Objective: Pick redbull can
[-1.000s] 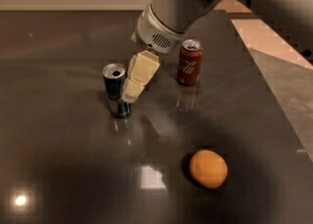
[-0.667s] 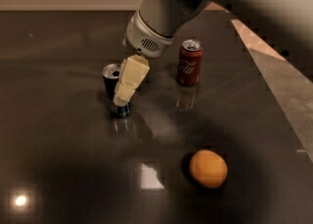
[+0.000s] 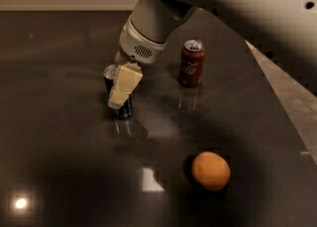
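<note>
Item, task object: redbull can (image 3: 123,110), slim, dark blue and silver, upright on the dark glossy table (image 3: 59,156), to the left of the cola can and near it, a little closer to the camera. Item: gripper (image 3: 121,92), cream-coloured, angled down from the upper right, lying across the front of the redbull can so that only the can's silver top rim and its lower body show; whether the claw is apart or clamped on the can cannot be told. Item: arm (image 3: 158,20), pale grey, with a vented wrist collar, above and left of the cola can. Item: cola can (image 3: 191,63), dark red, upright, reflected in the tabletop. Item: orange (image 3: 211,170), well in front of the cola can, slightly to its right.
</note>
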Tool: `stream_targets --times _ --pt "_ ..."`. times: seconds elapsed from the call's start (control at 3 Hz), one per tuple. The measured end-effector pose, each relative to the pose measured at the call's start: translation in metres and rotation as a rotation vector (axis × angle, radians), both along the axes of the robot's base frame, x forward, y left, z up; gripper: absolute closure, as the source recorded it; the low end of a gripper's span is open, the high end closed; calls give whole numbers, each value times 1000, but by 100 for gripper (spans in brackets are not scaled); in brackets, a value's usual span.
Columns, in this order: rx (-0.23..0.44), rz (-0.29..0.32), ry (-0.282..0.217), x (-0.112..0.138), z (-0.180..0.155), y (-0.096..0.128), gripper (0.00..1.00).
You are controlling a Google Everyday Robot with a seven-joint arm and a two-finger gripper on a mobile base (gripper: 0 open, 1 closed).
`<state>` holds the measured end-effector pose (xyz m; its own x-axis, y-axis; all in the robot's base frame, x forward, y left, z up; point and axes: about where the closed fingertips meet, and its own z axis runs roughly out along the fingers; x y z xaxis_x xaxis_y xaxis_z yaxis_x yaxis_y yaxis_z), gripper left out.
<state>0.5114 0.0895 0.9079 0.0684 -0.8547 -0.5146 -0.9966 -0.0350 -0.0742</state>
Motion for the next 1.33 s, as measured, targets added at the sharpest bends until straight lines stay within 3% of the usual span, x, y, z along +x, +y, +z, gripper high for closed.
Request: stream_targets --times 0.67,1.0,1.33 --pt "37 26 4 -6 16 1 69" --pt "63 63 -25 -11 45 -1 92" --pt "72 111 -56 -16 79 -4 100"
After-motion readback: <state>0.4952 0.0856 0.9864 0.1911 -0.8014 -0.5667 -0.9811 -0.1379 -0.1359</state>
